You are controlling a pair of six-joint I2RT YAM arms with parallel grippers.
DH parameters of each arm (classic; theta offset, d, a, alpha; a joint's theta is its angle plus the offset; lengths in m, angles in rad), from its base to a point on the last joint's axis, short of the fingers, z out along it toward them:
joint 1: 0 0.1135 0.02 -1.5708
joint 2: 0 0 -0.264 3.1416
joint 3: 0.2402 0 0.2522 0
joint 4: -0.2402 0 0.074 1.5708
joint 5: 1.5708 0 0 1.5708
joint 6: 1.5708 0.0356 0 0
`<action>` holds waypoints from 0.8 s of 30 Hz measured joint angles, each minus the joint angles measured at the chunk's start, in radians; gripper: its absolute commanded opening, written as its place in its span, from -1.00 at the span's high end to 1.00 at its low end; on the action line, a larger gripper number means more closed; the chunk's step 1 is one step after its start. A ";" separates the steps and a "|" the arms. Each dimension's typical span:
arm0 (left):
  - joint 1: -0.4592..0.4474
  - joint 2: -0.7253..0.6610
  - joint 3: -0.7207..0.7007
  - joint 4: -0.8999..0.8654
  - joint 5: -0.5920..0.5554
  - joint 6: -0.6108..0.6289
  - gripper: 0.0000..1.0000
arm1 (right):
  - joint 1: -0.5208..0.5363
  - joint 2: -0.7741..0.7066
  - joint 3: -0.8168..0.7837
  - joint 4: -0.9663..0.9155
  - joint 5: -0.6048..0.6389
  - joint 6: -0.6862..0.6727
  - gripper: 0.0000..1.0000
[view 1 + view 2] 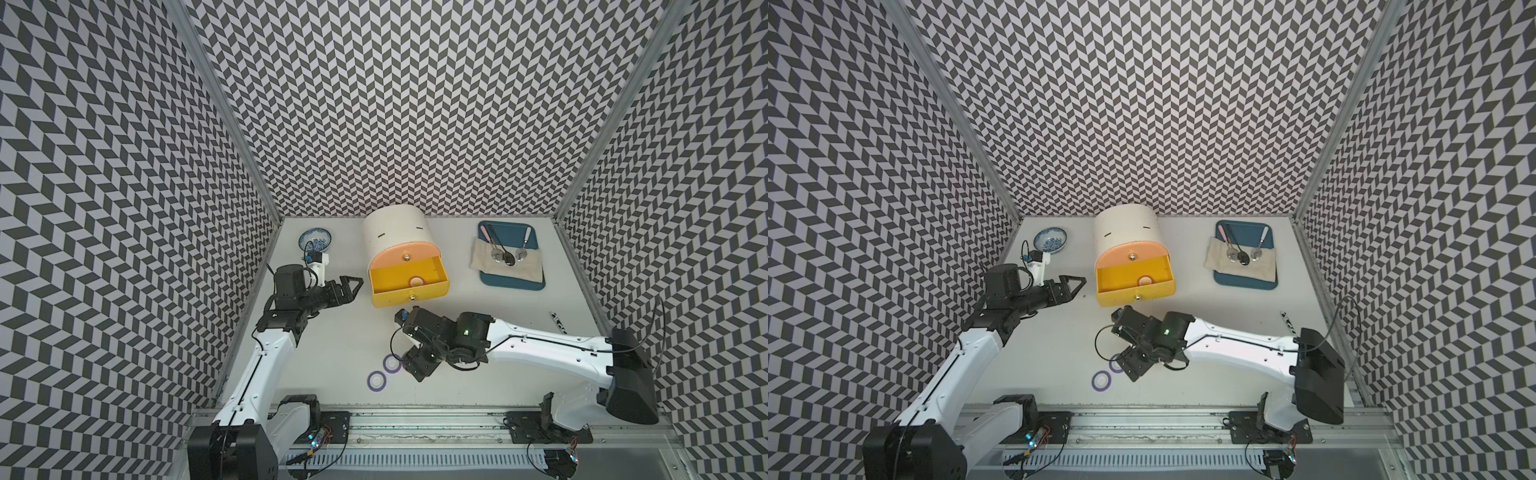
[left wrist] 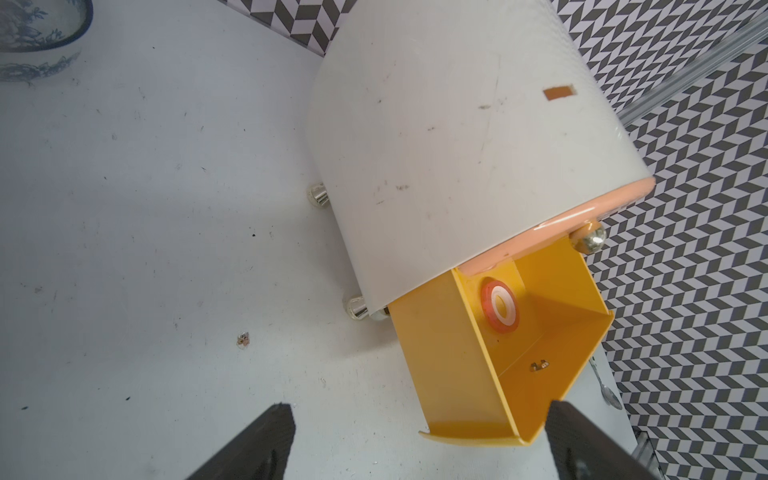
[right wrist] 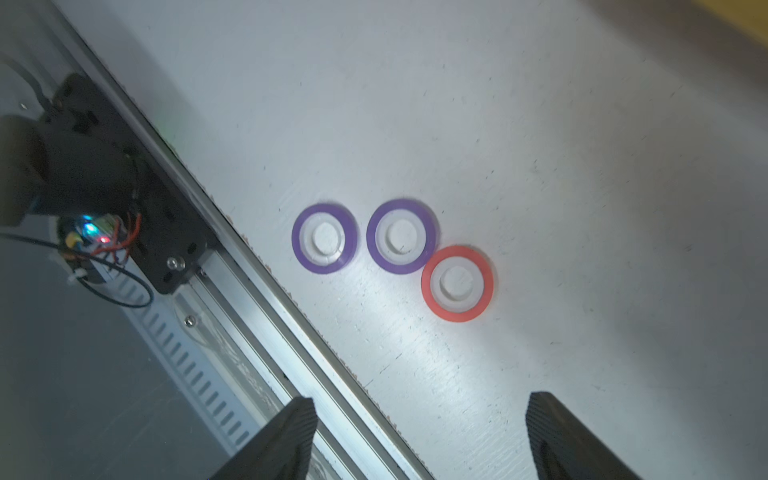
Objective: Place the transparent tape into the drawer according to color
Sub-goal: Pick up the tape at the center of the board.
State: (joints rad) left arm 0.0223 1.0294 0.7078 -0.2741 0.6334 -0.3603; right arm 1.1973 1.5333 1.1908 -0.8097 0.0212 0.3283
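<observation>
Tape rings sit nearest the table's [image 1: 340, 353] front edge. One purple ring [image 3: 324, 237] lies flat by the metal rail and a second purple ring [image 3: 402, 235] lies just beside it, apart by a narrow gap. A red ring [image 3: 457, 283] rests right against that second one on its far side. All three show white cores. In both top views only the purple pair shows, since the right arm's wrist covers the red ring. The right gripper [image 3: 419, 399] hangs above these rings with its jaws spread wide and nothing between them. Farther back the yellow drawer [image 1: 390, 299] stands pulled well out of the white cabinet [image 1: 395, 232], and an orange ring [image 2: 500, 309] lies flat on its floor. The peach-pink drawer [image 1: 401, 255] above it is pushed in. The left gripper [image 1: 356, 287] hovers just off the open drawer's left side without touching it, jaws fully parted and empty. At the back, a blue-and-white bowl [image 1: 315, 240] stands left of the cabinet. To the right is a blue tray [image 1: 511, 284] carrying a cloth [image 1: 505, 268] and spoons [image 1: 508, 257].
</observation>
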 measured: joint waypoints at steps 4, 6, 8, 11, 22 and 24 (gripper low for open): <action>0.000 0.000 0.000 0.000 0.000 0.000 -1.00 | 0.034 0.038 -0.012 0.000 0.005 -0.039 -0.56; 0.000 0.000 0.000 0.000 0.000 0.000 -1.00 | 0.047 0.065 -0.011 0.003 0.010 -0.058 -0.54; 0.000 -0.001 0.000 0.000 0.000 0.000 -1.00 | 0.060 0.101 -0.005 0.003 0.016 -0.079 -0.52; 0.000 -0.002 0.000 0.000 0.000 0.000 -1.00 | 0.071 0.159 0.012 0.003 0.031 -0.109 -0.51; 0.004 -0.003 0.000 0.000 -0.001 0.000 -1.00 | 0.076 0.305 0.081 0.020 0.076 -0.201 -0.51; 0.005 -0.003 -0.001 0.000 -0.001 0.000 -1.00 | 0.076 0.322 0.091 0.026 0.080 -0.212 -0.51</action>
State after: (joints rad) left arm 0.0269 1.0264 0.7071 -0.2741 0.6323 -0.3599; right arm 1.2732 1.8549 1.2816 -0.7834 0.1017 0.1158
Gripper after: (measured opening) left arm 0.992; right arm 0.757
